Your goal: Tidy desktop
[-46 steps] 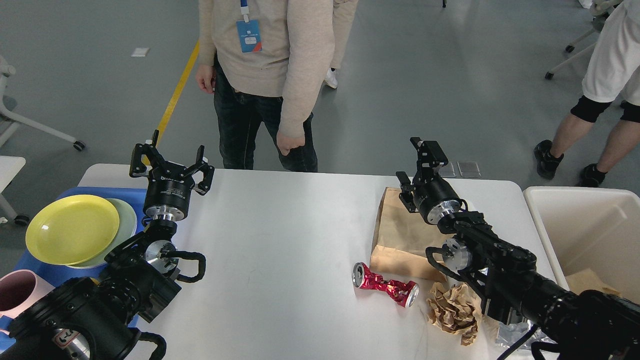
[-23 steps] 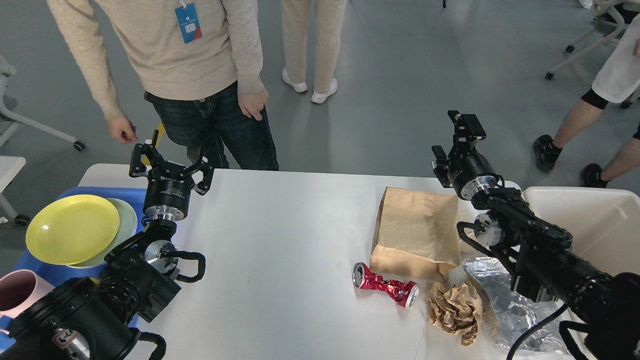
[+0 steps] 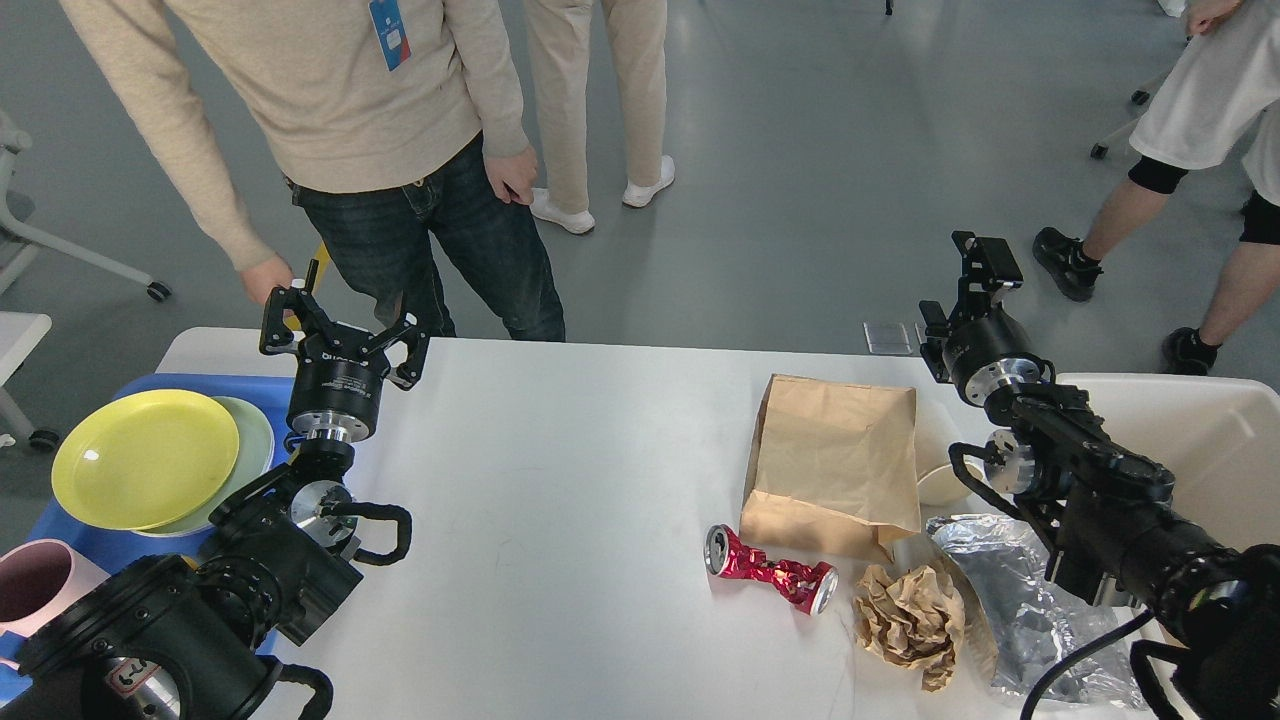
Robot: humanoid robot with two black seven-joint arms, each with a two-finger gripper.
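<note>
Our desktop fills the middle and lower frame: a smooth matte white top with rounded far corners and faint scuffs. At its right lie a flat brown paper bag, a crushed red can, crumpled brown paper and silver foil. Our left gripper, left of centre, has its fingers spread with nothing between them. Our right gripper, upper right, is also open and empty.

1. The desktop is seen in matte white.
2. A crushed can is coloured metallic red.
3. The paper bag is brown.
4. A yellow plate is stacked on a pale green plate.
5. The tray is blue.
6. The foil bag is silver.
</note>
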